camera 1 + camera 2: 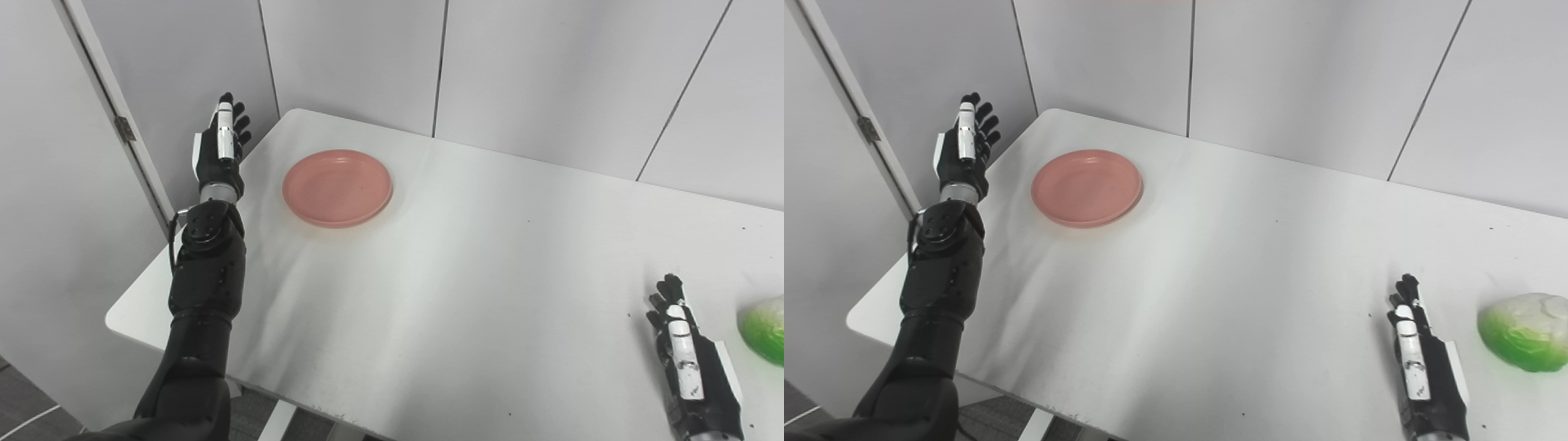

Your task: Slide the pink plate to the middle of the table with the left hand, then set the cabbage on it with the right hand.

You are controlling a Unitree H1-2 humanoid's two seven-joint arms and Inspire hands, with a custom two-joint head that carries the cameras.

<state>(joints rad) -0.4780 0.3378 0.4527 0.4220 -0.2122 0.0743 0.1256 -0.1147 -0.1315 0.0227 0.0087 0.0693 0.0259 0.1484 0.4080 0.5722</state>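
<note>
The pink plate (337,187) lies flat near the table's far left corner, with nothing on it. My left hand (222,144) is raised beside the table's left edge, to the left of the plate and apart from it, fingers stretched out and holding nothing. A green and white cabbage (1527,331) rests on the table at the right, partly cut off by the picture edge in the left eye view. My right hand (1421,355) hovers just left of the cabbage, not touching it, fingers extended and holding nothing.
The white table (465,263) stands in a corner of grey wall panels (551,73). Its left edge runs close under my left forearm, and its front edge crosses the bottom of the picture. A door hinge (125,128) shows on the left wall.
</note>
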